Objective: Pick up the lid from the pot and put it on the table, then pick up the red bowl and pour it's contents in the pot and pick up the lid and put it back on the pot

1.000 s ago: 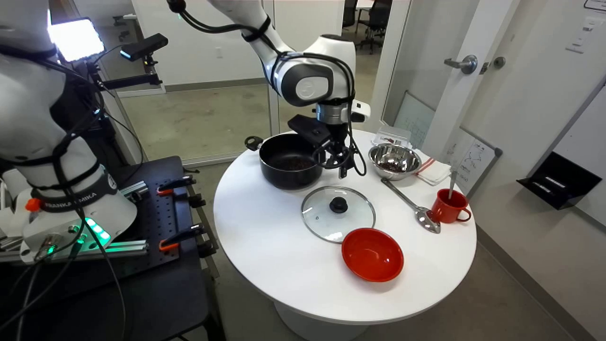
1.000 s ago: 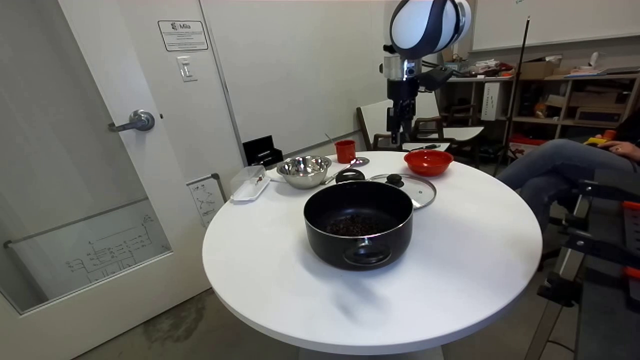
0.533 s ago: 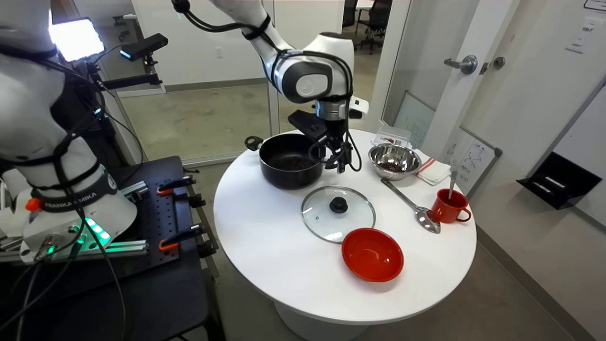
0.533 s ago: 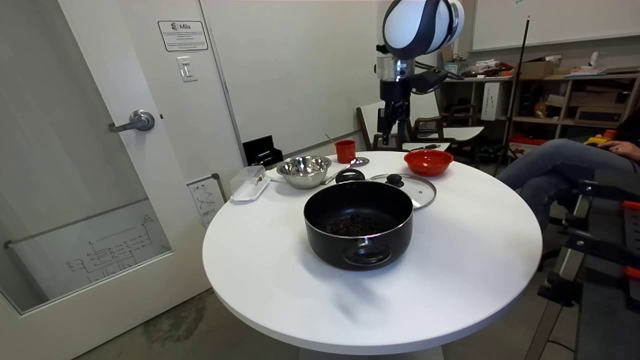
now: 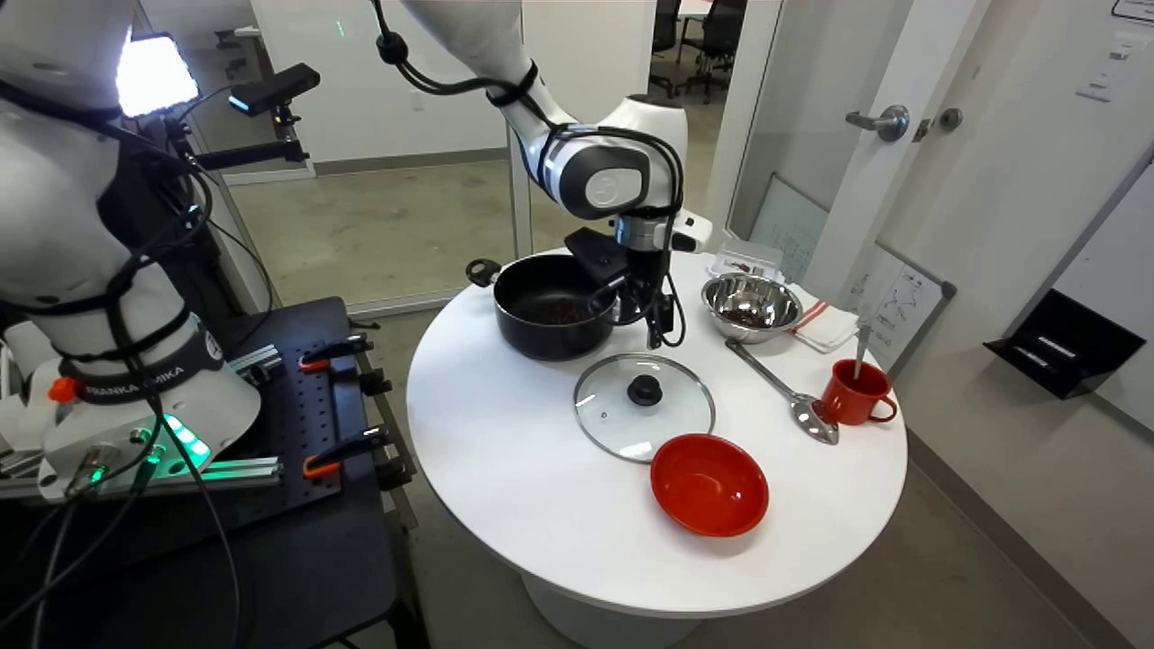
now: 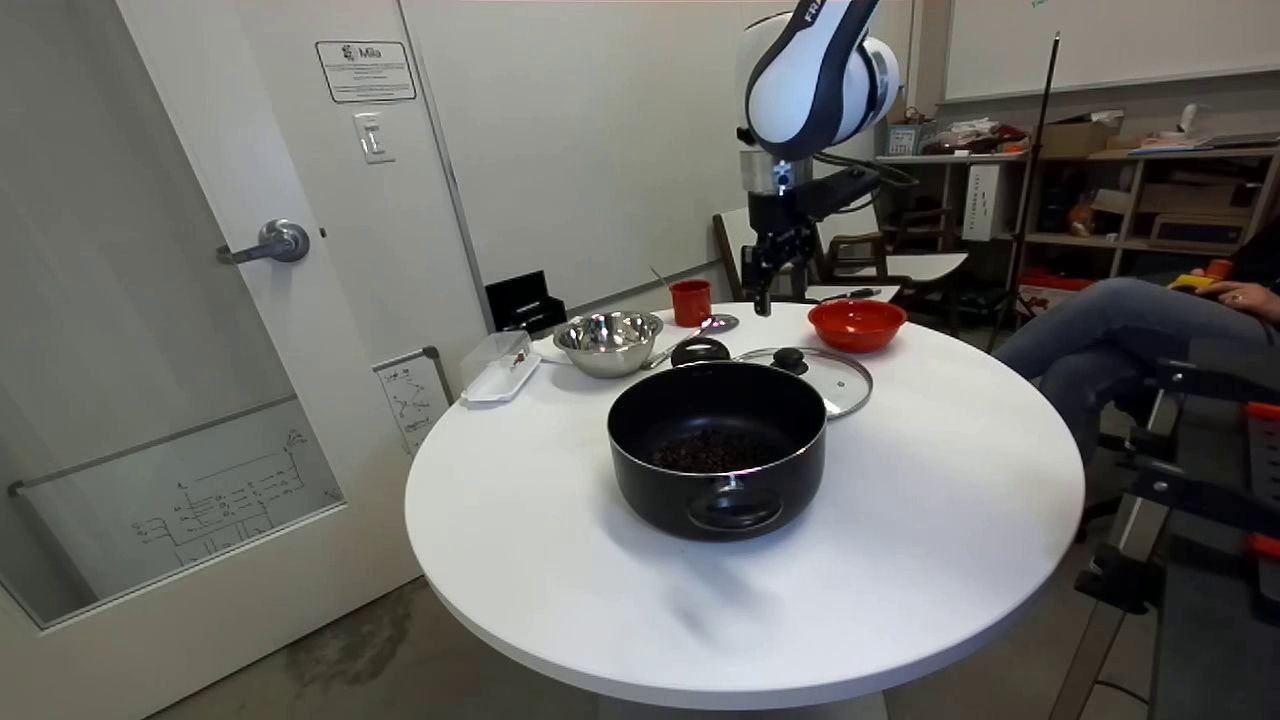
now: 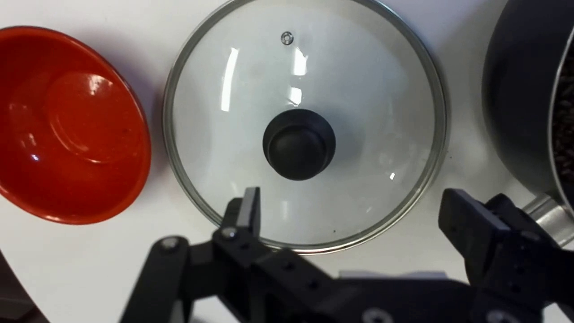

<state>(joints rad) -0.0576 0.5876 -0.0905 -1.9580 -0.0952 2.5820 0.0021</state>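
Pincer (image 7: 352, 202) sits lower than in the earlier frame, jaws spread wide, gripping nothing. Glass lid (image 7: 299, 143) lies flat on the white surface (image 5: 523, 478), between the red bowl (image 7: 74, 128) and the pot (image 6: 655, 490), both upright.

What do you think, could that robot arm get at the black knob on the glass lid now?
Probably yes: nothing covers the knob, the lid lies on the table and the jaws stand open, though they'd likely need to shift over it.
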